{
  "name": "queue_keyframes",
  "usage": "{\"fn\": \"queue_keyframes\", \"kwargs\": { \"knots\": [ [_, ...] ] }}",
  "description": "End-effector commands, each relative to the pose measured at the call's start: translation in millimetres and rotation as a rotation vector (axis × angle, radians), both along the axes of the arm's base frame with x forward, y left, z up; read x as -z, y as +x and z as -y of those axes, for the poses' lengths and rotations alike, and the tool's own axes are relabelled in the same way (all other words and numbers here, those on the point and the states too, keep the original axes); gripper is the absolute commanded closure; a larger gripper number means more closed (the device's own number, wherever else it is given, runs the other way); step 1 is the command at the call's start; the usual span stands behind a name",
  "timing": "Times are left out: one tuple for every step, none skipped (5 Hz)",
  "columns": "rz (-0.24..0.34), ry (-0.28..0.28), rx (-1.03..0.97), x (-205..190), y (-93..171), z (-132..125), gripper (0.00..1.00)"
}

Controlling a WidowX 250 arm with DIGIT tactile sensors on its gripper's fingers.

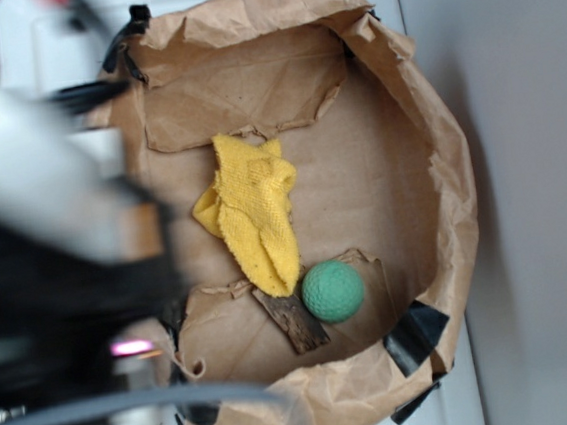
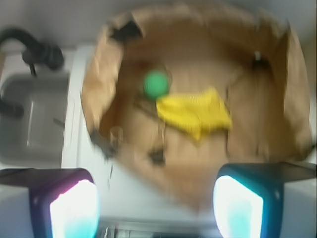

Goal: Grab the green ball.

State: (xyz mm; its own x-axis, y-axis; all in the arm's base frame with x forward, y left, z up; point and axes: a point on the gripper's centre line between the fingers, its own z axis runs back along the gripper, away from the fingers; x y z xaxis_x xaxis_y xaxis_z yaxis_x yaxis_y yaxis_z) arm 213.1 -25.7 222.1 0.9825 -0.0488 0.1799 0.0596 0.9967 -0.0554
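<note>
The pincer (image 2: 156, 208) hangs above the near rim of a crumpled brown paper bag (image 2: 292, 99), its two glowing fingertips (image 2: 74, 208) spread wide apart at the bottom corners of the wrist view, with nothing between them and touching nothing. The bag is torn open into a shallow nest on a white worktop (image 1: 514, 100). Inside it the green ball (image 1: 332, 291) rests on the paper floor, just beside the lower end of a yellow knitted cloth (image 1: 254, 215) and next to a dark brown strip (image 1: 292, 319). Black tape (image 1: 416, 332) patches the bag's rim. To the left of the bag in the wrist view lie a grey sink (image 2: 29, 119) and a black faucet (image 2: 34, 49). That view is blurred throughout. In the exterior view the robot arm (image 1: 57, 254) is a smeared mass covering the left side and hiding the bag's edge there.
</note>
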Motion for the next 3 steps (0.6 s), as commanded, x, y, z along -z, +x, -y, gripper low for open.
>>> {"fn": "queue_keyframes", "kwargs": {
  "knots": [
    [0.047, -0.006, -0.015, -13.9, 3.6, -2.2, 0.00],
    [0.047, -0.006, -0.015, -13.9, 3.6, -2.2, 0.00],
    [0.008, 0.054, -0.048, 35.6, 33.2, -20.3, 0.00]
  ]
}}
